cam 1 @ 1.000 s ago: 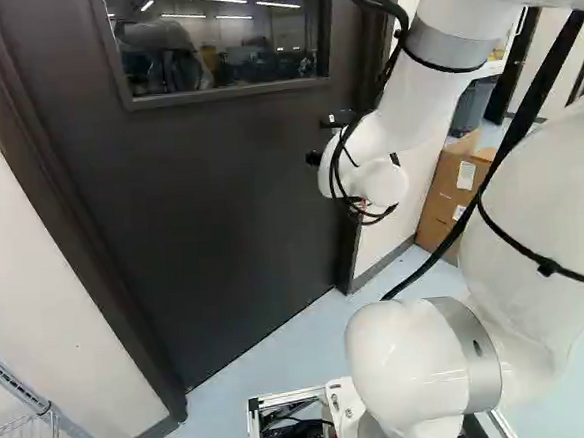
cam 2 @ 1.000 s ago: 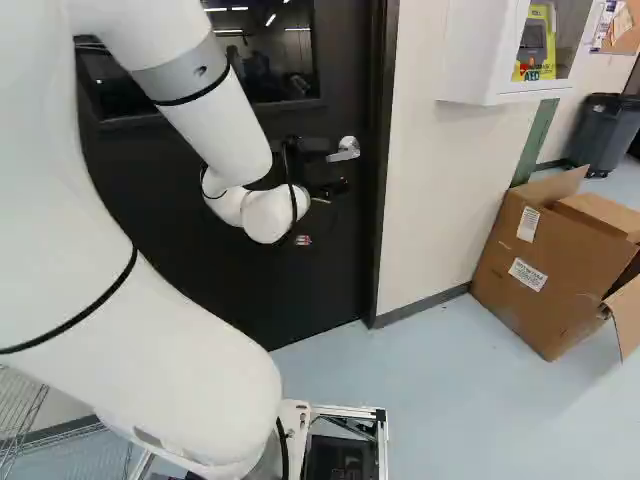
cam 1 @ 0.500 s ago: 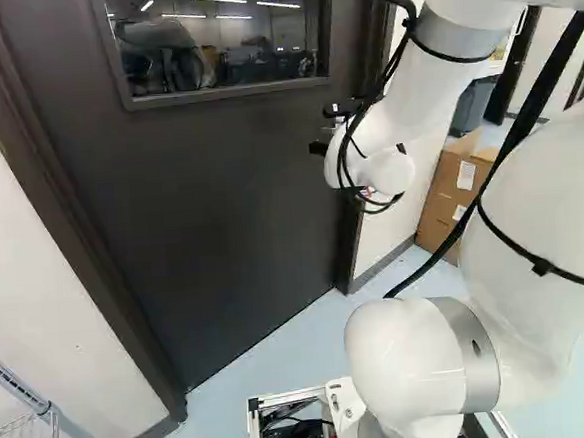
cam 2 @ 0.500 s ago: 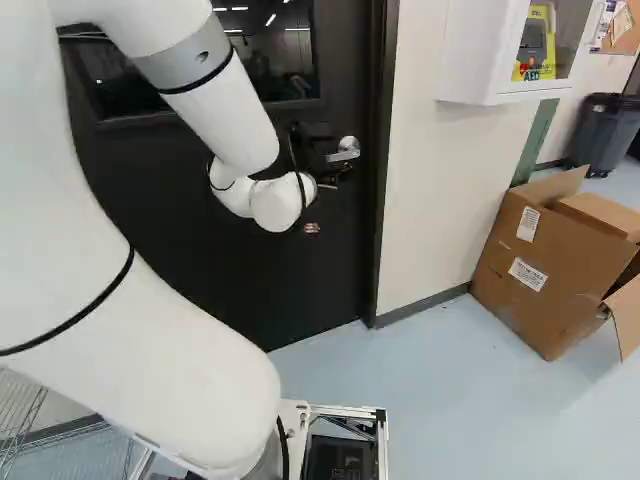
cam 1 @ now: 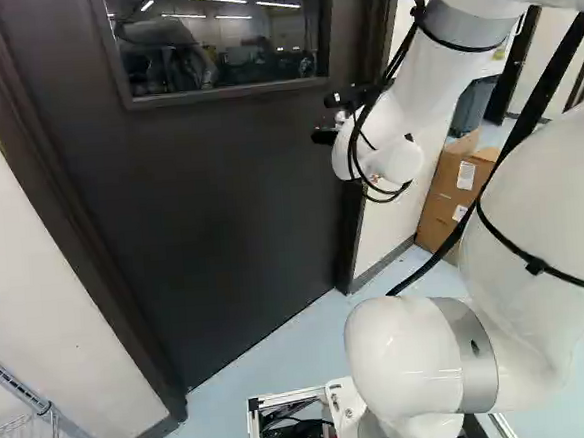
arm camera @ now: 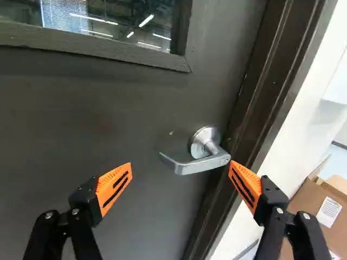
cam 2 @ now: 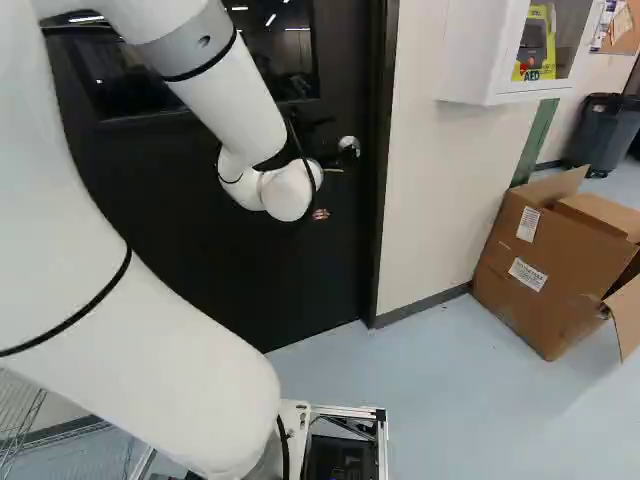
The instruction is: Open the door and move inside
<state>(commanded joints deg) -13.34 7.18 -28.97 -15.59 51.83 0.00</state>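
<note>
The lever handle (arm camera: 200,166) lies sideways across the open hand's (cam 1: 327,118) gap, tip away from the door frame (arm camera: 276,70)

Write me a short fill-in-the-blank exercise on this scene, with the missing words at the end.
The dark door with the metal handle is ____, not open.
The hand is ____, not closed on anything.
The pads of the hand are coloured ____.
The big brown box with its flaps up is made of ____.

Missing words: shut; open; orange; cardboard.
</note>
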